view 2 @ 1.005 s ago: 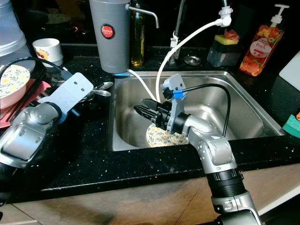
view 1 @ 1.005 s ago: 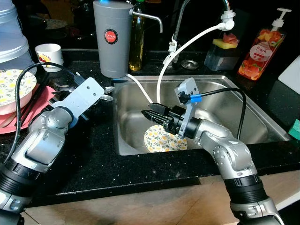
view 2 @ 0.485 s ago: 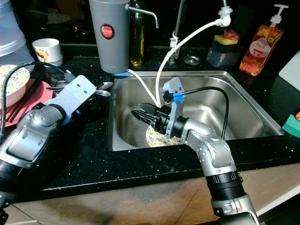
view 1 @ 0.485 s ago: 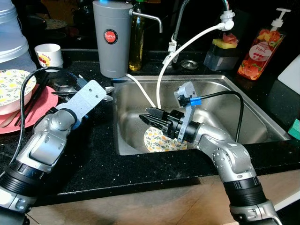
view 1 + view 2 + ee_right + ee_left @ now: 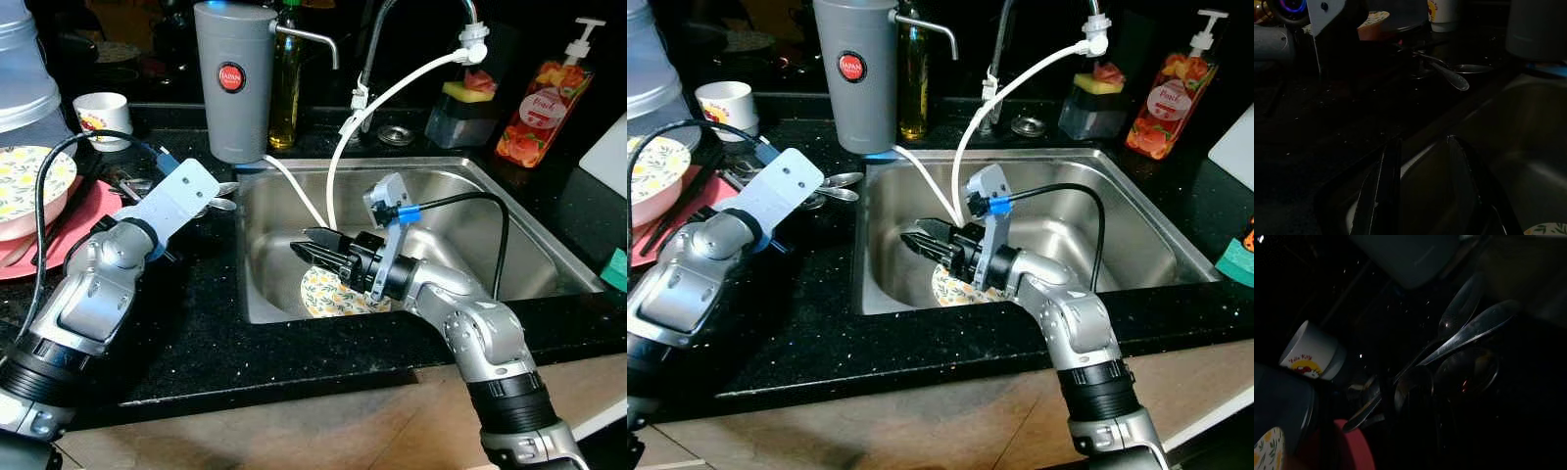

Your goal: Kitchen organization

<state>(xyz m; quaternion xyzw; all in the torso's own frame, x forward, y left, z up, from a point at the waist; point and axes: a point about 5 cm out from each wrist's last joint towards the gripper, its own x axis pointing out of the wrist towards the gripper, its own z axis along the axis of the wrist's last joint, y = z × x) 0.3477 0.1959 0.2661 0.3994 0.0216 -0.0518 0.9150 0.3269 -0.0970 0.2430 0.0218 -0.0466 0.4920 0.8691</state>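
Left eye view showed my right claw held above the sink, over the near left part of the basin, with the flowered plate lying flat on the sink floor below and behind it, against the near wall. I judged the plate sat there waiting to be lifted out, and that the claw was idling well above it, not reaching for its rim. My fingers stood apart with nothing between them, pointing toward the sink's left wall. The right forearm reached in over the near edge of the sink, elbow bent above the counter's front edge, wrist turned so the fingers ran nearly level. My left arm lay across the counter left of the sink, its wrist raised and its claw aimed at the spoons heaped near the sink's left edge; I could not tell how that claw's fingers stood. The spoons looked gathered there as a pile still to be sorted, beside the red tray and the bowl at the counter's left edge, with the cup farther back toward the grey canister.
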